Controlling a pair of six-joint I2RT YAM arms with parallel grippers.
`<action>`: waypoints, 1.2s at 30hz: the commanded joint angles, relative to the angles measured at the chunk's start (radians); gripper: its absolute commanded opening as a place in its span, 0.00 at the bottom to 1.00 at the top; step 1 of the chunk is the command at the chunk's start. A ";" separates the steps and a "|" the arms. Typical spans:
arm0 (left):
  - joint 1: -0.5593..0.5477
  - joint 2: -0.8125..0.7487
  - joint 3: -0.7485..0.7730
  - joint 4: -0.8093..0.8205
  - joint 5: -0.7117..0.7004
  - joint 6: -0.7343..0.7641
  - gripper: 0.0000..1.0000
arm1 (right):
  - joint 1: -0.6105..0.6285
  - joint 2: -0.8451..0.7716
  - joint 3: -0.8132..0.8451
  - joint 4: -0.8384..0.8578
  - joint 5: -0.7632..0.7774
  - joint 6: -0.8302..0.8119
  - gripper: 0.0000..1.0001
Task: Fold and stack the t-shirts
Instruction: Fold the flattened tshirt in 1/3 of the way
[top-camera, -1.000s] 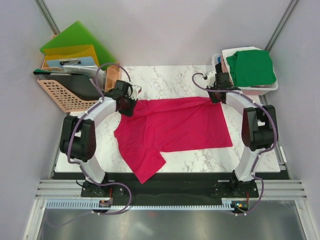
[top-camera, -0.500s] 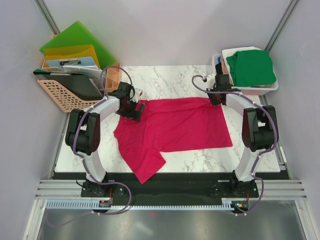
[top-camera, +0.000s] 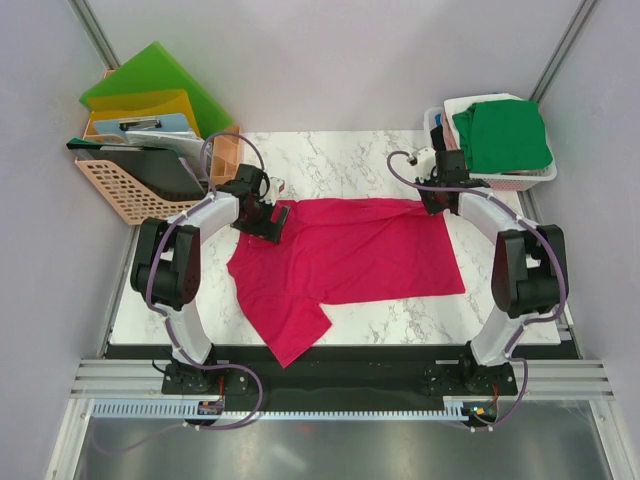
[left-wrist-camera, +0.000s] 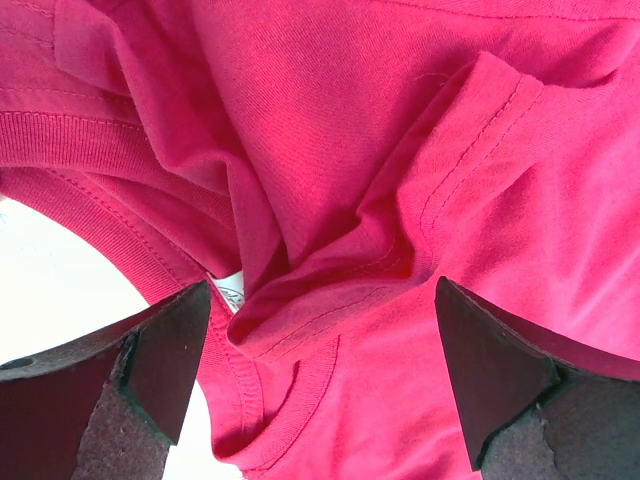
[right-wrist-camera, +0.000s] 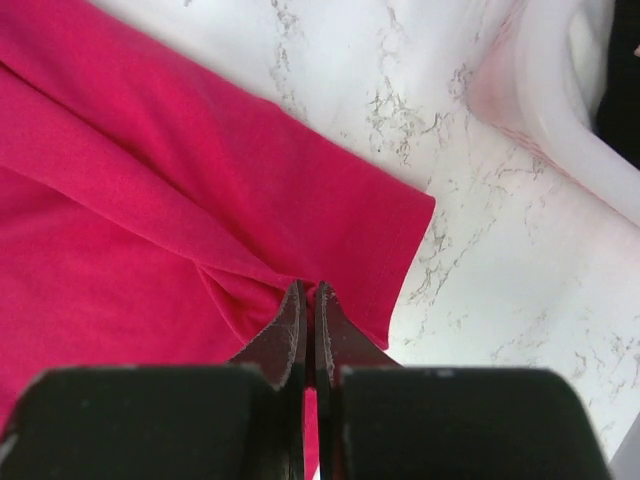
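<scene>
A crimson-pink t-shirt (top-camera: 350, 255) lies spread on the marble table, one sleeve hanging toward the near edge. My left gripper (top-camera: 272, 222) hovers over its bunched collar at the far left corner. In the left wrist view that gripper (left-wrist-camera: 320, 300) is open, its dark fingers (left-wrist-camera: 160, 360) wide apart on either side of the crumpled collar (left-wrist-camera: 300, 330) without touching it. My right gripper (top-camera: 432, 200) is at the shirt's far right corner. The right wrist view shows it (right-wrist-camera: 310, 290) shut, pinching a fold of the crimson cloth (right-wrist-camera: 150, 200). A green t-shirt (top-camera: 502, 135) tops the pile in the white basket.
The white basket (top-camera: 500, 182) stands at the table's far right corner, its rim (right-wrist-camera: 560, 110) close to my right gripper. At the far left a peach basket (top-camera: 130, 190) holds a green folder (top-camera: 150, 75) and a yellow folder (top-camera: 140, 103). Bare marble (top-camera: 340, 160) lies beyond the shirt.
My left gripper has opened and let go of the collar, sinking slightly. The right gripper keeps its pinch while its arm's elbow swings outward to the right.
</scene>
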 joint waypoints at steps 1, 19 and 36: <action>0.003 0.008 0.013 0.022 0.011 0.000 1.00 | 0.001 -0.098 -0.017 -0.039 -0.043 0.013 0.00; 0.003 -0.008 -0.021 0.033 0.017 0.019 1.00 | 0.002 -0.206 -0.089 -0.200 -0.124 0.028 0.70; 0.005 -0.012 -0.041 0.034 0.020 0.024 1.00 | 0.001 0.007 -0.028 -0.099 -0.127 0.087 0.56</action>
